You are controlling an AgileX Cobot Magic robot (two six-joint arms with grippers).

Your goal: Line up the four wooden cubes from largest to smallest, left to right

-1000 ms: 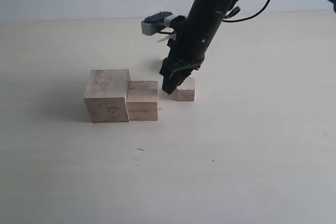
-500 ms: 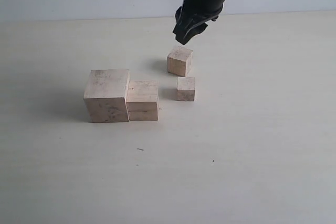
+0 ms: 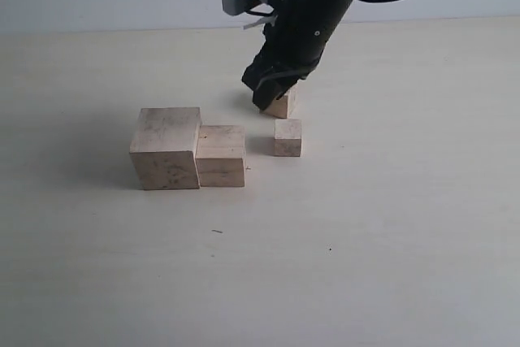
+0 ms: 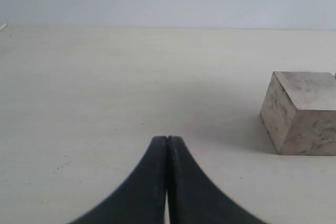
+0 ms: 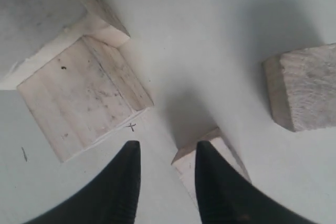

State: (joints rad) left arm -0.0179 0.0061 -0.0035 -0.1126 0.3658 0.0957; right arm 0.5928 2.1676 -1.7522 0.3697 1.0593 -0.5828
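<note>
Behind and right of the largest cube (image 3: pixel 166 148), my right gripper (image 3: pixel 270 97) hovers over the smallest cube (image 3: pixel 284 107), jaws spread, pinching nothing. Closing off-centre could knock it askew. The right wrist view shows one finger (image 5: pixel 220 187) overlapping a cube corner. My left gripper (image 4: pixel 167 182) is pressed together.

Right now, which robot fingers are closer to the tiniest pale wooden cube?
Right. The right fingers hover close by the tiniest pale wooden cube; the left fingers sit far off, nearer the biggest wooden cube.
</note>
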